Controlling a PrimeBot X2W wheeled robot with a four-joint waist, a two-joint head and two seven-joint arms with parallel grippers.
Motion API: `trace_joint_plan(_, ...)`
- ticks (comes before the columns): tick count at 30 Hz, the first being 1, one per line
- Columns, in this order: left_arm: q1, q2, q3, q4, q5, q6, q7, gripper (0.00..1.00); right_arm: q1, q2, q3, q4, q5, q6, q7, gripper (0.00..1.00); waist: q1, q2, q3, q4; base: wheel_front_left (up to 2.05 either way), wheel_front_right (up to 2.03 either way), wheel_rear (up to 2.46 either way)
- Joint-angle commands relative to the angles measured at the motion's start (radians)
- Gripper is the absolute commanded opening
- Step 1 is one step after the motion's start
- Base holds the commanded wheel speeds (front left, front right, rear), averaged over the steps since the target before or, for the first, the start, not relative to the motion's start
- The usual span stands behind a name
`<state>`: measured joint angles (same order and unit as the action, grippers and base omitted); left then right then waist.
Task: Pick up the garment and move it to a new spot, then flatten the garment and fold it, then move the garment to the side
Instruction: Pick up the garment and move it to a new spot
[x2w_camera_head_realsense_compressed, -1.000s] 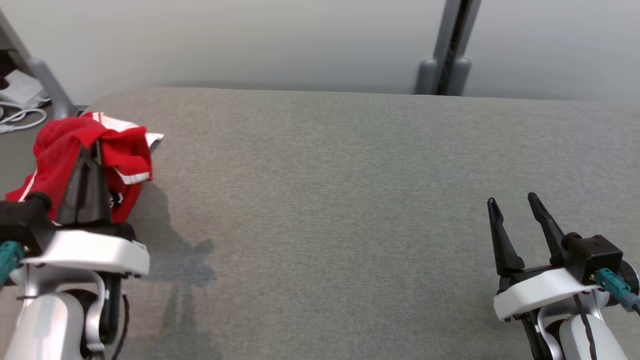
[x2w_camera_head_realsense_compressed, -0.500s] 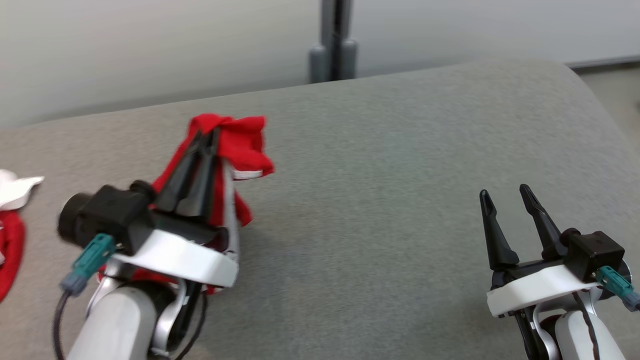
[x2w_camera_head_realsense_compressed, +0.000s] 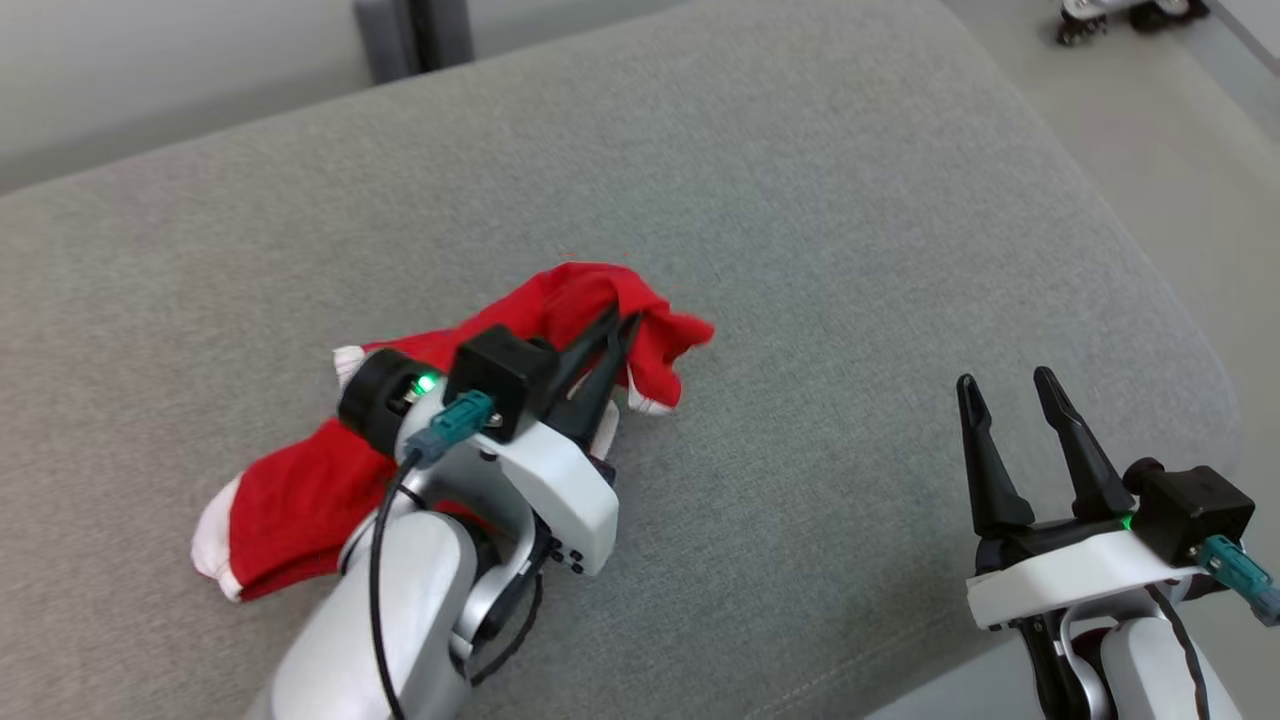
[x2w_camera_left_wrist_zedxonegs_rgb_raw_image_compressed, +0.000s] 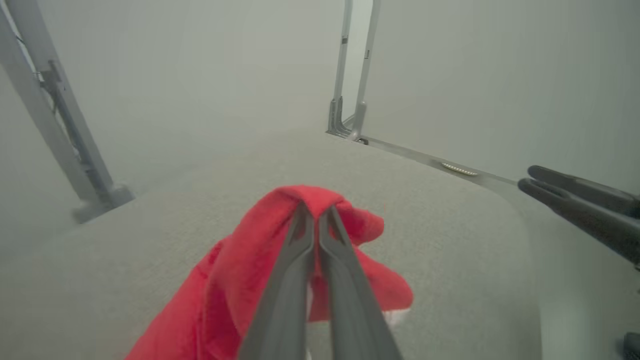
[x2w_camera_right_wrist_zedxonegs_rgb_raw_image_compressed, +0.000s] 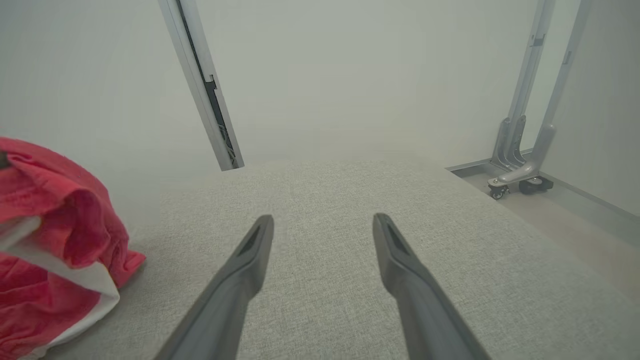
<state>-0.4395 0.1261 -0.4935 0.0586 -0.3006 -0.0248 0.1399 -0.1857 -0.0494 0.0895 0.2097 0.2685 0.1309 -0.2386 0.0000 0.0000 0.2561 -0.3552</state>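
The garment (x2w_camera_head_realsense_compressed: 300, 490) is red with white trim, bunched and trailing across the grey cushion from lower left up to the middle. My left gripper (x2w_camera_head_realsense_compressed: 620, 322) is shut on a raised fold of it; in the left wrist view the garment (x2w_camera_left_wrist_zedxonegs_rgb_raw_image_compressed: 240, 270) drapes over my closed left gripper (x2w_camera_left_wrist_zedxonegs_rgb_raw_image_compressed: 315, 210). My right gripper (x2w_camera_head_realsense_compressed: 1000, 385) stands open over bare cushion at the lower right, well clear of the cloth. From the right wrist view, the garment (x2w_camera_right_wrist_zedxonegs_rgb_raw_image_compressed: 55, 240) lies at the left edge, apart from my open right gripper (x2w_camera_right_wrist_zedxonegs_rgb_raw_image_compressed: 322, 220).
The grey cushion (x2w_camera_head_realsense_compressed: 800, 220) rounds off at its right edge, with pale floor (x2w_camera_head_realsense_compressed: 1150, 150) beyond. A grey metal post (x2w_camera_head_realsense_compressed: 410, 35) stands behind the cushion, and a wheeled frame foot (x2w_camera_right_wrist_zedxonegs_rgb_raw_image_compressed: 520, 182) sits on the floor to the right.
The head camera has swung right. My left gripper has carried the garment from the cushion's far left toward the middle, still shut on it. The right gripper stays open.
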Motion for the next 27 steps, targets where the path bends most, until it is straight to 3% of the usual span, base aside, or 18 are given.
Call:
trace_joint_plan(1, -0.018, -0.004, -0.006, 0.023, -0.006, -0.009, -0.010, 0.00, -0.013, -0.003, 0.001, 0.004, 0.007, 0.000, -0.010, 1.00, 0.0000, 0.0000, 0.046, -0.037, 0.00, 0.00, 0.00)
trace_joint_plan(5, -0.029, -0.023, -0.038, 0.141, -0.007, -0.028, -0.039, 0.00, -0.027, -0.003, 0.000, 0.022, 0.016, 0.000, -0.021, 1.00, 0.0000, 0.0000, 0.064, -0.028, 0.00, 0.00, 0.00)
trace_joint_plan(6, -0.033, -0.028, -0.045, 0.160, -0.006, -0.031, -0.052, 0.31, -0.031, -0.003, -0.002, 0.028, 0.018, 0.000, -0.023, 1.00, 0.0000, 0.0000, 0.065, -0.022, 0.00, 0.00, 0.00)
trace_joint_plan(7, -0.033, -0.032, -0.051, 0.174, -0.009, -0.035, -0.065, 0.83, -0.034, -0.003, -0.003, 0.034, 0.018, 0.000, -0.023, 1.00, 0.0000, 0.0000, 0.064, -0.016, 0.00, 0.00, 0.00)
trace_joint_plan(8, -0.032, -0.036, -0.055, 0.186, -0.018, -0.037, -0.076, 1.00, -0.036, -0.003, -0.005, 0.040, 0.016, 0.000, -0.024, 1.00, 0.0000, 0.0000, 0.063, -0.009, 0.00, 0.00, 0.00)
trace_joint_plan(15, -0.015, -0.054, -0.048, 0.168, -0.037, -0.021, -0.202, 1.00, -0.049, -0.004, -0.029, 0.062, -0.016, 0.000, -0.027, 1.00, 0.0000, 0.0000, 0.024, 0.059, 0.00, 0.00, 0.00)
trace_joint_plan(20, 0.025, -0.035, 0.003, 0.123, -0.043, 0.033, -0.270, 1.00, -0.044, -0.003, -0.051, 0.058, -0.048, 0.000, -0.028, 1.00, 0.0000, 0.0000, -0.013, 0.123, 0.00, 0.00, 0.00)
trace_joint_plan(27, 0.091, 0.033, 0.130, 0.105, -0.068, 0.119, -0.335, 1.00, -0.036, -0.004, -0.069, 0.045, -0.080, 0.000, -0.010, 1.00, 0.0000, 0.0000, -0.058, 0.200, 0.00, 0.00, 0.00)
